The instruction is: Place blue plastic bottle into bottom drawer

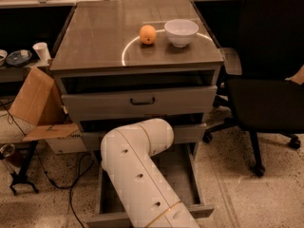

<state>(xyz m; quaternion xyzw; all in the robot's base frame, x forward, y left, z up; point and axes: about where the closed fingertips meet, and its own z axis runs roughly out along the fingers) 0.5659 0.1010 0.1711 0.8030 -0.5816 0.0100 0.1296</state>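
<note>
Cabinet [95, 37]: grey, three drawers, flat top with a pale ring-shaped reflection.
- Orange [147, 34]: on the top, towards the front, slightly right of centre, just beside the bowl and apart from it.
- Bowl [181, 31]: white, upright, right of the orange.
- Top drawer [109, 103]: pulled out slightly, black handle at centre.
- Middle drawer [190, 132]: open a little, mostly hidden behind the arm.
- Bottom drawer [183, 175]: pulled far out at floor level; the visible right part of its grey interior is bare.

Arm [135, 170]: white, rising from the lower edge, elbow bent in front of the middle drawer and over the bottom drawer.

Gripper: out of sight beyond the elbow; whether it is apart, together or clamped cannot be told.

Bottle: not visible; position cannot be told.

Surroundings: black chair [270, 80] to the right; cardboard box [33, 99] and white cup [41, 51] to the left.
</note>
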